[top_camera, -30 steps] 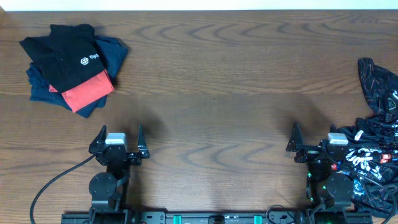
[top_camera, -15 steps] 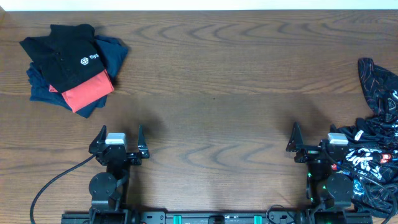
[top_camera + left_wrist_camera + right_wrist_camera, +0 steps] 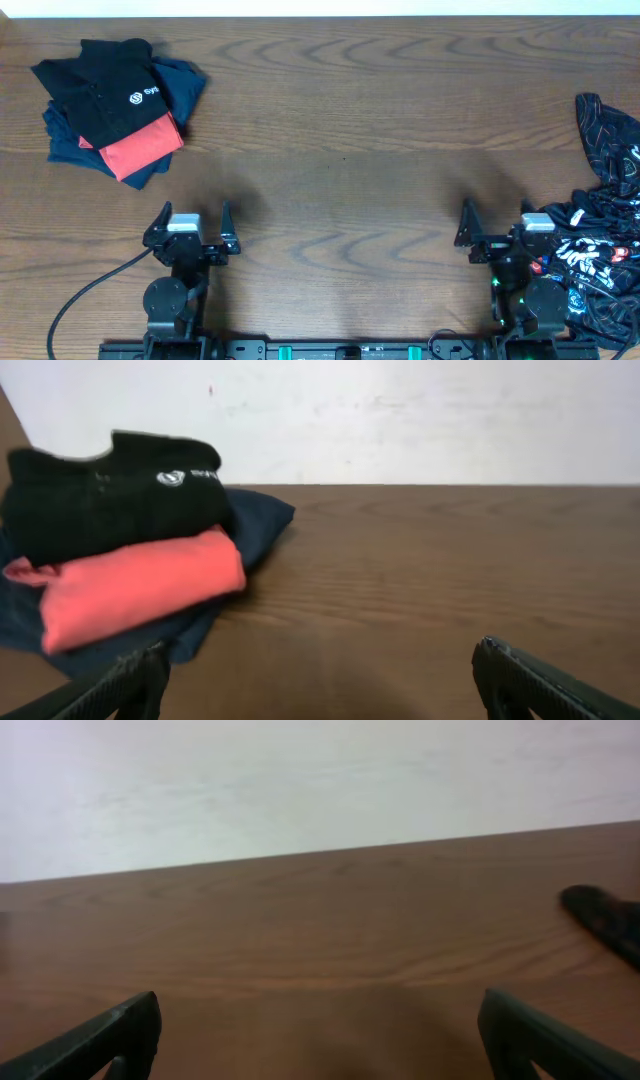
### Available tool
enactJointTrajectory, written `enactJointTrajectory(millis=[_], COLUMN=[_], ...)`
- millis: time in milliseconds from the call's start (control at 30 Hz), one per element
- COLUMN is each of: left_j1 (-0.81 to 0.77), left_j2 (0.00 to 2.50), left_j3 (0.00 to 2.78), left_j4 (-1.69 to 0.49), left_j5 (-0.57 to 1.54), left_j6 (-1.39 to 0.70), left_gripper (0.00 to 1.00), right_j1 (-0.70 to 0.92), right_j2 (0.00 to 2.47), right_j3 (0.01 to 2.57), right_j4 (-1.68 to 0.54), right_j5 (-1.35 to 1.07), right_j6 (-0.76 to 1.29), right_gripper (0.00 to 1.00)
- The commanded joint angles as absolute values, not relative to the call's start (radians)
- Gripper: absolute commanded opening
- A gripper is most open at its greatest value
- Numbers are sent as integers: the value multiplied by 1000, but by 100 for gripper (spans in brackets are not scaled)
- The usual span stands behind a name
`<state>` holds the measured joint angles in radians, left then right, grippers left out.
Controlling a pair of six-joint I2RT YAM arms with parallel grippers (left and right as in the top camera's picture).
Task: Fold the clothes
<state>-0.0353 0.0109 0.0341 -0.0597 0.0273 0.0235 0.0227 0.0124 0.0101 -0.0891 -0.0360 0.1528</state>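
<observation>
Item 1. Black sports jersey (image 3: 598,248): thin shiny fabric with copper contour lines and white and red lettering. It lies unfolded in a crumpled heap at the right edge of the overhead frame, from the lower right corner up to well above mid-height. Its lower part is bunched against the right arm's base.

Item 2. Left gripper (image 3: 195,209): lower left of the overhead frame, jaws spread wide, holding nothing. In the left wrist view its fingers (image 3: 118,686) sit at the bottom corners with bare table between them.

Item 3. Right gripper (image 3: 496,209): lower right, jaws spread wide, holding nothing, just beside the jersey and left of it. In the right wrist view only wood lies between its fingers (image 3: 104,1034).

Item 4. Clothes pile, upper left: black top with white logo (image 3: 112,84) uppermost, coral-red garment (image 3: 142,148) beneath it, navy garment (image 3: 186,86) at the bottom. It lies well apart from the jersey.

Item 5. Wooden table (image 3: 350,120), dark brown grain.

Item 6. Black cable (image 3: 78,296), curving from the left arm toward the bottom left edge.
</observation>
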Motion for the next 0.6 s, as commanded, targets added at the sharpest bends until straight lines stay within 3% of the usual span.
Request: enactJointTrajectory(millis=[0, 133, 300, 567], left_j1=[-31, -31, -31, -31], left_j2=[10, 62, 253, 688], left_j3=[43, 104, 242, 516], left_j4=[-141, -218, -313, -556], left_j5=[61, 72, 150, 150], left_j6=[-134, -286, -328, -327], left_gripper=[98, 98, 98, 98], right_j1=[16, 16, 16, 7], right_j2=[15, 75, 287, 764], right_j3=[62, 189, 348, 463], right_j4=[-175, -348, -519, -537], right_j5=[-76, 49, 195, 188], right_j6=[186, 214, 281, 281], right_gripper=[99, 99, 99, 99])
